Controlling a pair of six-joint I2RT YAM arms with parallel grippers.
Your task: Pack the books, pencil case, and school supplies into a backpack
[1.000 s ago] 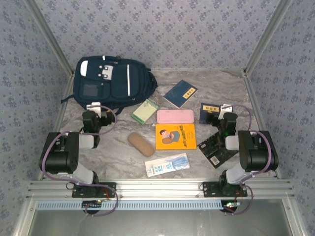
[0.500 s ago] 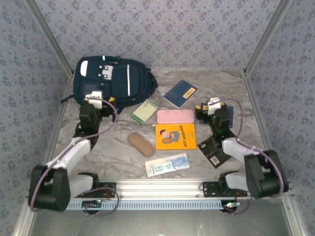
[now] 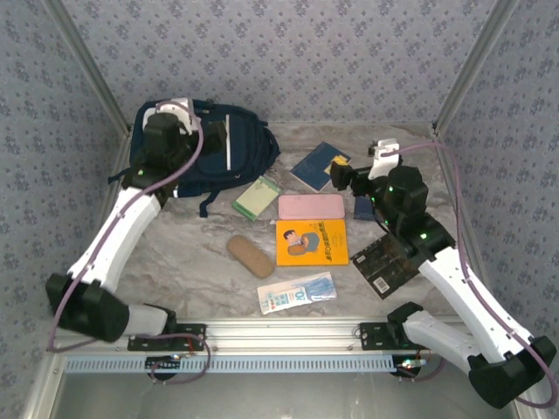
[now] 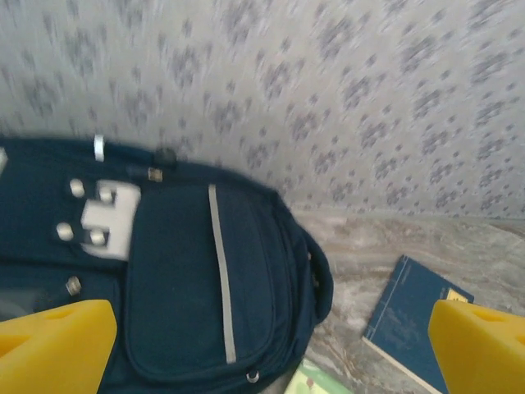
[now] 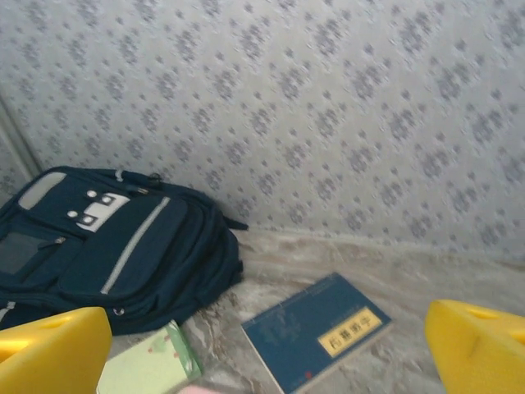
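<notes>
The navy backpack (image 3: 229, 155) lies flat at the back left, its white stripe (image 4: 220, 271) facing up. My left gripper (image 3: 194, 131) hovers open over its upper part, with nothing between the yellow fingertips (image 4: 53, 349). One navy book (image 3: 316, 166) lies at the back centre, and my right gripper (image 3: 342, 173) hangs open just above its right edge. A second navy book (image 3: 362, 206) is partly hidden under the right arm. The pink pencil case (image 3: 311, 207), orange book (image 3: 312, 242), black book (image 3: 387, 264), green notepad (image 3: 257, 197) and printed packet (image 3: 297, 292) lie on the table. The right wrist view holds the backpack (image 5: 107, 246), navy book (image 5: 320, 328) and notepad (image 5: 143, 365).
A tan oval case (image 3: 250, 256) lies left of the orange book. Patterned walls close the back and both sides. The metal rail (image 3: 279, 332) with the arm bases runs along the near edge. Bare marble table (image 3: 192, 262) shows at the front left.
Both arms have unfolded from their low rest and reached toward the back: the left now over the backpack, the right over the navy book. Both grippers stayed open.
</notes>
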